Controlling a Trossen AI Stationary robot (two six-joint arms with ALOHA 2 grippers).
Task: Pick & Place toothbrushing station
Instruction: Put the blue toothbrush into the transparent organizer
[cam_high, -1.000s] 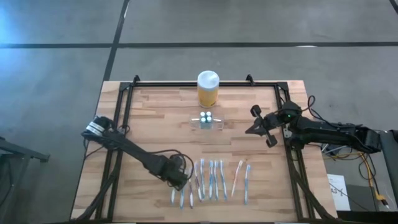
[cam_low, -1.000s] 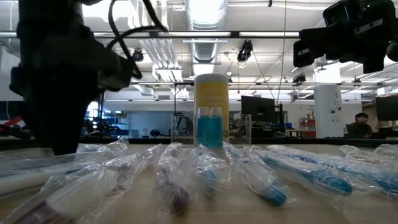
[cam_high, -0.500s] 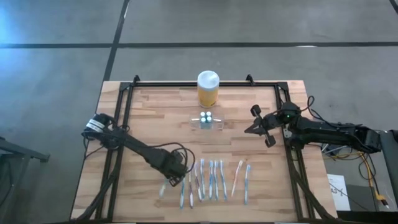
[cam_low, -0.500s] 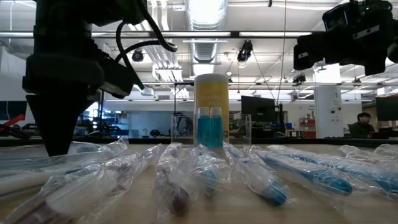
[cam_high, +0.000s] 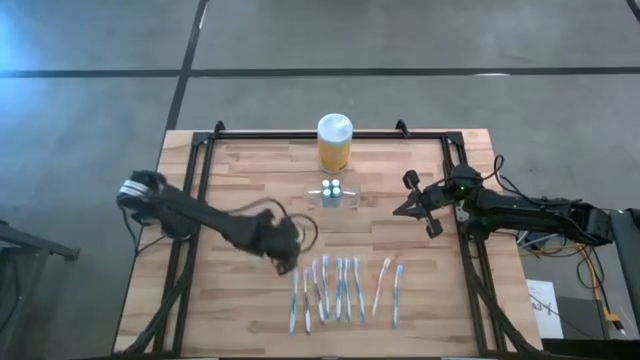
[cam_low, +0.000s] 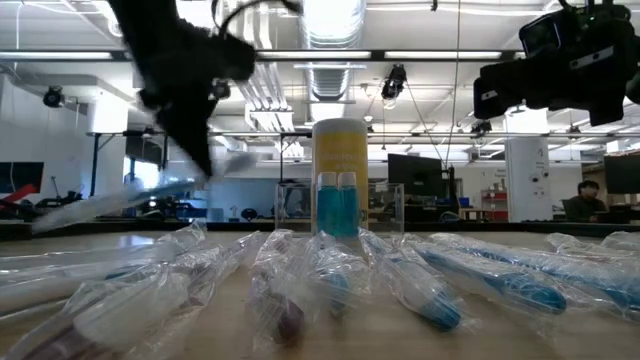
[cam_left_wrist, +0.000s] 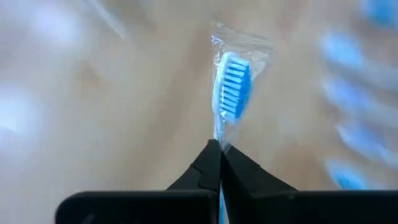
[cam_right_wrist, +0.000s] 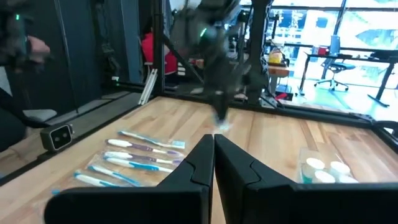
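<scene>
The small see-through plastic toothbrush holder (cam_high: 333, 194) sits in the middle of the light wooden table (cam_high: 250, 170), just in front of the tall yellow jar with a white lid (cam_high: 334, 141). From above you can see four round white tops inside the holder. The low view shows something else: two blue tubes (cam_low: 337, 203) stand up in it, right in front of the yellow jar.

Near the front edge lies a row of toothbrushes in clear plastic wrappers (cam_high: 340, 290). From above they look like thin blue and pink sticks. The low view shows their crinkly bags up close.

The left gripper (cam_high: 284, 255) is just beside the left end of that row. Its wrist view shows what the other views do not: the two dark fingers (cam_left_wrist: 208, 168) are pressed together on a wrapped blue toothbrush (cam_left_wrist: 232, 87), with the bristles pointing away from it. In the low view this brush looks lifted off the table.

The right gripper (cam_high: 412, 205) hangs above the right side of the table, well apart from the holder. Its fingers (cam_right_wrist: 202, 163) are pressed together with nothing in them.
</scene>
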